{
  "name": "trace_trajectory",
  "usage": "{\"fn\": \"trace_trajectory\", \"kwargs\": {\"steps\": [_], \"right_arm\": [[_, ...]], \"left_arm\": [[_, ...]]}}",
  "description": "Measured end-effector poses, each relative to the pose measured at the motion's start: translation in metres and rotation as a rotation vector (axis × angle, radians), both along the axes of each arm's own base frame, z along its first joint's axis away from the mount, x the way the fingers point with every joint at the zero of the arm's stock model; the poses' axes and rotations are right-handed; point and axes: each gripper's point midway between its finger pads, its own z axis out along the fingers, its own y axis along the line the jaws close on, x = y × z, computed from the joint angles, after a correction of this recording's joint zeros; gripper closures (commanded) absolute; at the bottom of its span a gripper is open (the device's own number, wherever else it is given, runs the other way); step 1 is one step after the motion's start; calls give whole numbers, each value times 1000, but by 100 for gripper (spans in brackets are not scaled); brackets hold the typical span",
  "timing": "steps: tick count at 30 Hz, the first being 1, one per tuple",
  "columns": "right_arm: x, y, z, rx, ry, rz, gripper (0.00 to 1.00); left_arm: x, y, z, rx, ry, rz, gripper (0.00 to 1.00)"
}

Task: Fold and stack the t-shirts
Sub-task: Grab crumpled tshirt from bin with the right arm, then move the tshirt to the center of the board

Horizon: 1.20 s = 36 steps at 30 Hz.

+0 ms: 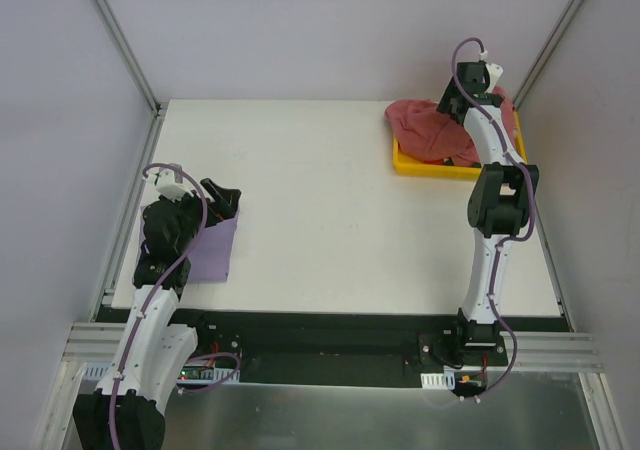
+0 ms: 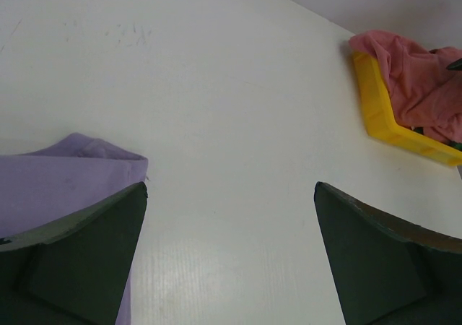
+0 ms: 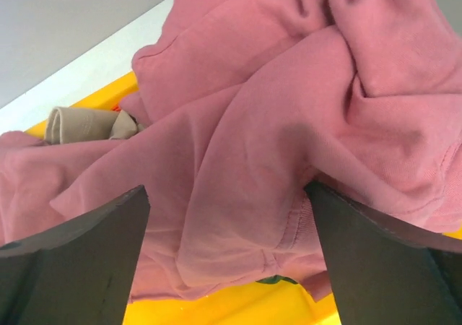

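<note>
right tool (image 3: 227, 195), spread, hangs just above the dusty pink t-shirt (image 3: 238, 101) heaped in the yellow tray (image 3: 216, 312) — limp, light cloth, best pinched at a raised fold. left tool (image 2: 231, 191) spread too — lavender t-shirt (image 2: 58, 177) at its left.

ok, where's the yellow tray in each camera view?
Top external: yellow tray at upper right of the picture.
Left wrist: upper right, one corner showing.
Right wrist: yellow strip along the bottom edge, mostly covered.
Shared landmark: the pink t-shirt heaped in it.
</note>
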Motion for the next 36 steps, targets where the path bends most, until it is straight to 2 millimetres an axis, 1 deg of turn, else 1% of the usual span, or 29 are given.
{"fn": "trace_trajectory", "kwargs": {"steps": [1, 2, 4, 6, 7, 8, 9, 12, 17, 19, 21, 22, 23, 24, 26, 28, 29, 30, 33, 35, 36], "right_arm": [[0, -1, -1, 0, -3, -8, 23], [0, -2, -2, 0, -5, -13, 28], [-1, -5, -5, 4, 0, -21, 34], [-1, -6, -6, 8, 2, -14, 49], [0, -7, -6, 8, 4, -10, 58], [0, -8, -5, 5, 7, -8, 70], [1, -9, -5, 2, 9, -6, 99], [5, -9, -3, 6, 4, 8, 99], [5, 0, -1, 33, 11, 69, 99], [0, 3, 8, 40, 8, 98, 99], [-11, 10, 27, 37, -6, 131, 99], [-18, 14, 39, 33, -18, 151, 99], [-27, 22, 55, 24, -38, 178, 99], [-37, 33, 76, 16, -67, 211, 99], [-61, 62, 130, 5, -161, 288, 99], [-92, 99, 193, 4, -295, 378, 99], [-107, 112, 218, 7, -356, 414, 99], [-129, 132, 248, 14, -426, 467, 99], [-200, 183, 327, 53, -623, 632, 99], [-239, 206, 362, 92, -716, 729, 99], [-256, 214, 378, 115, -757, 771, 99]], "left_arm": [[0, 0, 0, 0, 1, 0, 1], [0, 0, 0, 0, 2, 0, 1], [1, 0, -2, 0, 8, 0, 1], [1, 0, -5, 0, 18, 1, 1], [2, 0, -6, 0, 22, 2, 1], [2, 1, -7, 1, 25, 8, 1], [3, 2, -7, 2, 26, 10, 1], [3, 3, -7, 3, 25, 16, 1], [2, 4, -3, 5, 13, 20, 1], [1, 4, -1, 5, 6, 23, 1], [1, 4, 0, 5, 2, 25, 1], [1, 4, 0, 6, 0, 25, 1], [1, 4, 1, 6, -1, 25, 1], [1, 4, 1, 6, 0, 25, 1], [1, 4, 1, 5, 1, 25, 1], [1, 3, 1, -1, 5, 22, 1], [2, 2, 0, -3, 9, 17, 1], [3, 2, 0, -4, 14, 14, 1], [6, 1, -2, -9, 35, 7, 1], [7, -1, -3, -18, 46, -4, 1], [8, -2, -3, -24, 51, -7, 1]]}}
